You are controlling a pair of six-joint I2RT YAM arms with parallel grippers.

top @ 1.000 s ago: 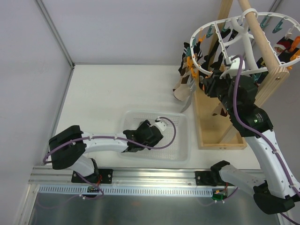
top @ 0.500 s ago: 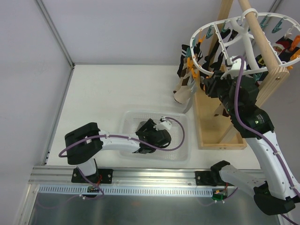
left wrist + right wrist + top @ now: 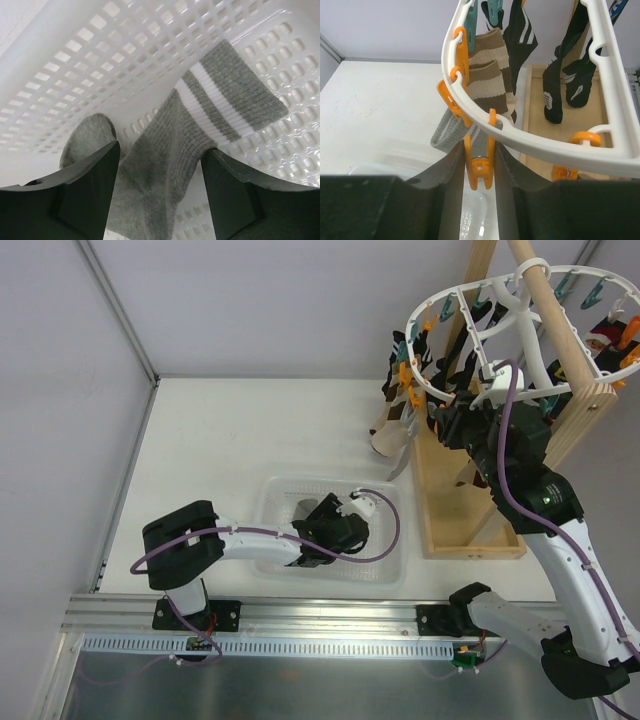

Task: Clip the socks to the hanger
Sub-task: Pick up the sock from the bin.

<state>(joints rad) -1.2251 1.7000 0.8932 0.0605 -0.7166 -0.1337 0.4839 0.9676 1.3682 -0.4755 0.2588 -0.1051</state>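
Note:
One grey sock (image 3: 220, 100) with two white stripes lies in the white perforated tray (image 3: 90, 55). My left gripper (image 3: 160, 165) is open, its jaws down on either side of the sock's middle. In the top view it sits low in the tray (image 3: 318, 540). My right gripper (image 3: 479, 165) is shut on an orange clip (image 3: 480, 172) that hangs from the white hanger ring (image 3: 545, 142). The other grey sock (image 3: 449, 131) hangs from the neighbouring orange clip, just behind. In the top view the right gripper (image 3: 445, 425) is under the hanger's near-left rim (image 3: 432, 390).
Black socks (image 3: 520, 30) and a beige striped sock (image 3: 490, 65) hang from other clips. The hanger hangs from a wooden pole frame (image 3: 470, 530) at the right. The clear tray's rim (image 3: 395, 540) surrounds the left gripper. A wall runs along the table's left edge.
My left arm has swung to the right inside the tray and set its open jaws over the sock. The right arm has stayed at the clip.

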